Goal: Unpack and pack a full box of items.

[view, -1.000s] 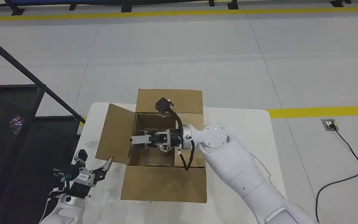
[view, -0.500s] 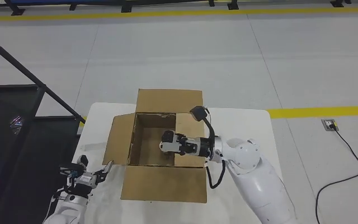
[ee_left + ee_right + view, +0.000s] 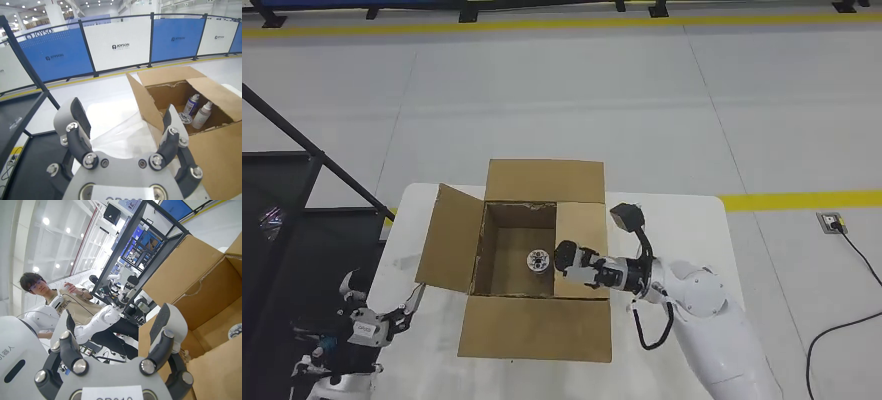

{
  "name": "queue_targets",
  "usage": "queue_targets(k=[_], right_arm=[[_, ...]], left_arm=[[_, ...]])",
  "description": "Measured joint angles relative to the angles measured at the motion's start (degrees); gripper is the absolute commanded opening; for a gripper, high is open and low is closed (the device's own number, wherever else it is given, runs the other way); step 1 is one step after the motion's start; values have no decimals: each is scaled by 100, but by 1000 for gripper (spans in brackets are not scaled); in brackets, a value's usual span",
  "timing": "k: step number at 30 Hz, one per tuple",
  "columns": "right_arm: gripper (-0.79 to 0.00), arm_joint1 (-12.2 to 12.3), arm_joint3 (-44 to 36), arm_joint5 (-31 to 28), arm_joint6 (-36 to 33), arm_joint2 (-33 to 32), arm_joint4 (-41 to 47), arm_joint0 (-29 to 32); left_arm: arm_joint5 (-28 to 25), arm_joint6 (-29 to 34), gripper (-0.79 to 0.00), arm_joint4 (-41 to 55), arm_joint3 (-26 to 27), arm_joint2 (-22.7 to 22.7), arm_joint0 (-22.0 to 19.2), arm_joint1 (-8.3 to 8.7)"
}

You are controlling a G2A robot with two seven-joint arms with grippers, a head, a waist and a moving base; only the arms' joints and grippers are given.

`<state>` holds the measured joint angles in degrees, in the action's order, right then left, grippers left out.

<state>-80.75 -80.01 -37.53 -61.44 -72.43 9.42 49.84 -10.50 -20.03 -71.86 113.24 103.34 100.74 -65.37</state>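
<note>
The right gripper (image 3: 564,256) — jaws wide, empty — hangs at the box's (image 3: 532,330) right flap, nearer than the wide-open left gripper (image 3: 122,105); the upright bottle (image 3: 202,117) and can (image 3: 191,105) stand just beneath it.

A brown cardboard box (image 3: 534,328) stood open on the white bench (image 3: 682,215). Its near and far flaps lay folded outward, its left flap stood up and leaned outward, and its right flap tilted in over part of the opening. Three items rested on the box floor. A spray can (image 3: 191,106) with a purple label and white cap stood upright. Just beside it stood a pale bottle (image 3: 202,118) with a white pump top. A round silvery disc (image 3: 185,117) lay flat next to both.
</note>
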Motion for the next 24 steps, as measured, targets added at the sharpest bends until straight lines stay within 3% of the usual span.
queue_targets(k=[5, 9, 14, 20, 22, 24], right_arm=[[0, 132, -541, -295, 351, -457, -470, 492], [0, 231, -1008, -383, 874, -930, -988, 982], [0, 316, -1466, -480, 1335, -1298, -1403, 1562], [0, 376, -1587, -546, 1708, -1574, -1541, 1948], [0, 376, -1585, -543, 1700, -1569, -1539, 1940], [0, 375, -1585, -543, 1697, -1568, -1538, 1938]], left_arm=[[-261, 127, 0, -162, 763, -74, 228, -5], [-536, 740, 0, -430, 1007, -539, -130, 4], [-799, 1700, 0, -270, 591, -1450, -1121, -28], [-1091, 3213, 0, 742, -420, -2430, -2518, -120], [-1131, 3460, 0, 968, -478, -2466, -2596, -122], [-1123, 3291, 0, 792, -436, -2454, -2538, -121]])
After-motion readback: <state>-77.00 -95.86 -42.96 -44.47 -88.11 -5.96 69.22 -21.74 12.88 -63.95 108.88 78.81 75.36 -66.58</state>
